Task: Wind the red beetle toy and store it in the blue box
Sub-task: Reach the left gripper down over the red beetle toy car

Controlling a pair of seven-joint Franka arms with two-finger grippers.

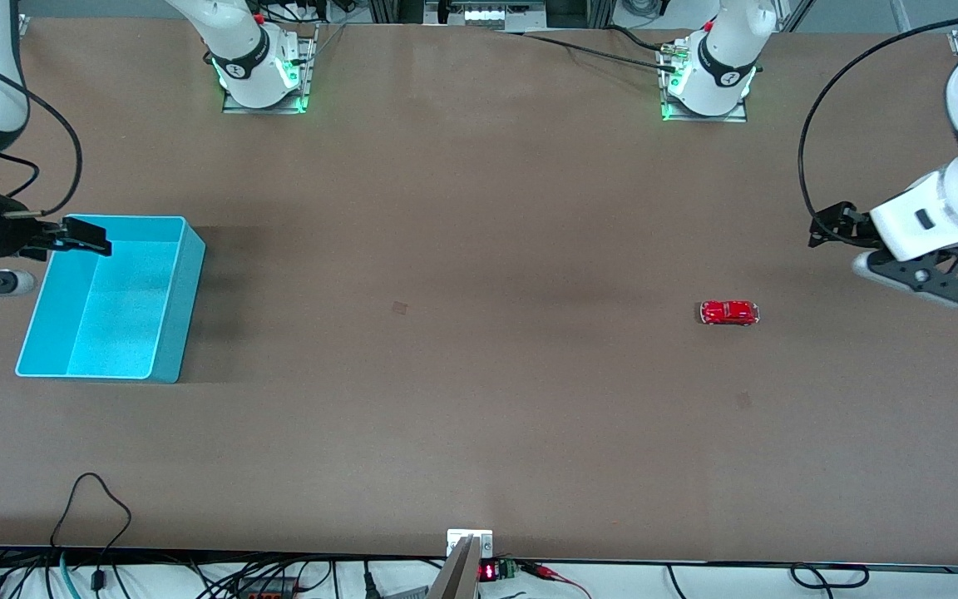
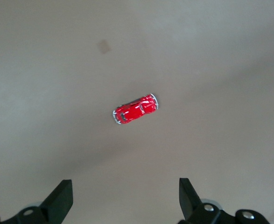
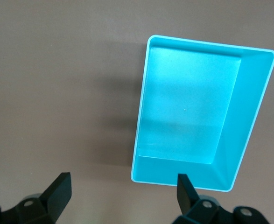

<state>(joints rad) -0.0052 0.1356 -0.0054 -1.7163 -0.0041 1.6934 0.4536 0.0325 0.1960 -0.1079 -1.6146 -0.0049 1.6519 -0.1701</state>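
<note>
The tiny glossy red beetle-shaped toy car sat on the matte brown table toward the left arm's end. The left gripper hung near it, fingers apart. The right gripper, fingers apart, hovered over the rim of the smooth cyan-blue rectangular plastic bin.

Both arms are cut off by the front view's side edges. A corner of the blue box is hidden by the right gripper. Detail on the red beetle toy is too small to be told. Only fingertips are shown in each wrist view.
</note>
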